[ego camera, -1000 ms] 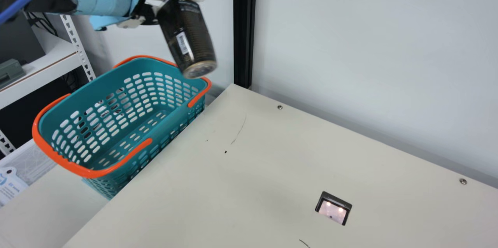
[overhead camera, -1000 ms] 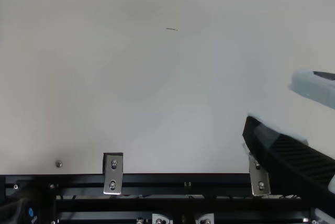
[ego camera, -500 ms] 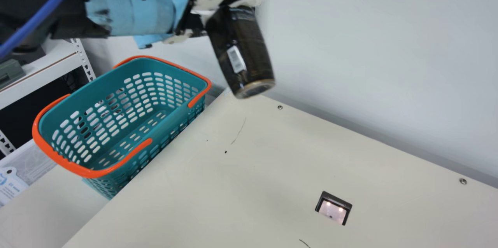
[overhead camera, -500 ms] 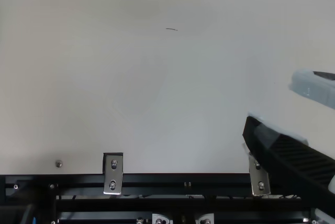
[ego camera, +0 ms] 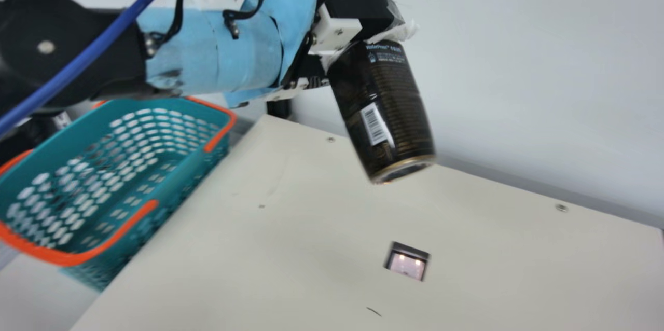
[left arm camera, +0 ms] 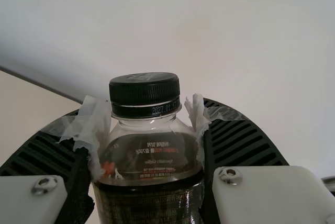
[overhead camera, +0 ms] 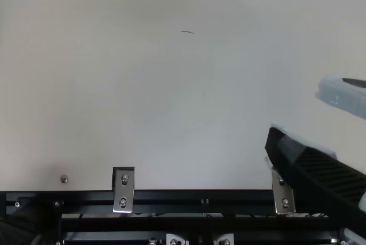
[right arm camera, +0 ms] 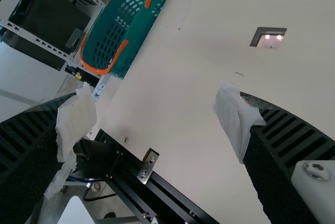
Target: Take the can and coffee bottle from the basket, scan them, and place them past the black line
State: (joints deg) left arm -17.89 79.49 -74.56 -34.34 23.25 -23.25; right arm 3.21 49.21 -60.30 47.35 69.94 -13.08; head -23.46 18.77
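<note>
The coffee bottle [ego camera: 384, 108] hangs above the table [ego camera: 290, 248], right of centre in the main view, with the scanner [ego camera: 407, 263] below it in the lower part of the frame. Its long axis slants from upper left down to the base at lower right; the barcode [ego camera: 376, 124] faces the neck camera, so scanning probably calls for lowering the bottle and turning that label downward. The left gripper [left arm camera: 146, 111] is clamped on its sides just below the cap [left arm camera: 144, 94]. The right gripper [right arm camera: 155, 109], farther from the bottle, has its fingers wide apart with nothing between them.
</note>
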